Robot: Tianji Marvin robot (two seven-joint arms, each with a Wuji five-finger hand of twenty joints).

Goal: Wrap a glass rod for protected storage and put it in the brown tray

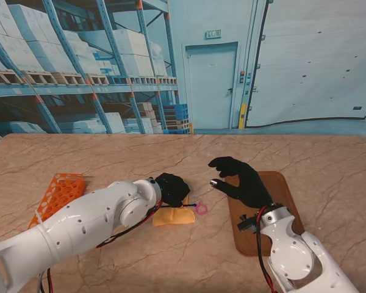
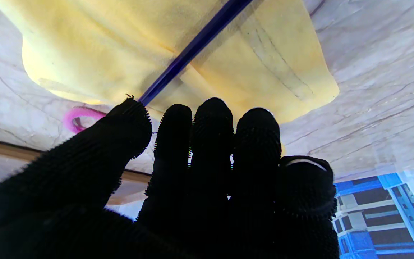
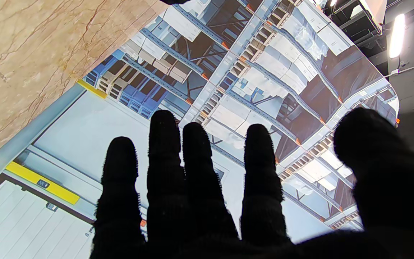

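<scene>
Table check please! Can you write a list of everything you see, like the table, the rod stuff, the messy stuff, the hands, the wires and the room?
Surface: marble-look table, no spills seen.
Job's things: blue rod with pink ring end lies on yellow cloth; brown tray holds nothing visible.
Clutter: orange rack at the left.
Hands: left hand over the cloth, grip unclear; right hand open above the tray.
Cables: red and black wires along the right arm.
Surroundings: warehouse picture backdrop.

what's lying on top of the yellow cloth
A dark blue glass rod lies across the yellow cloth, its pink ringed end past the edge. The left hand covers the cloth's far part.
</scene>
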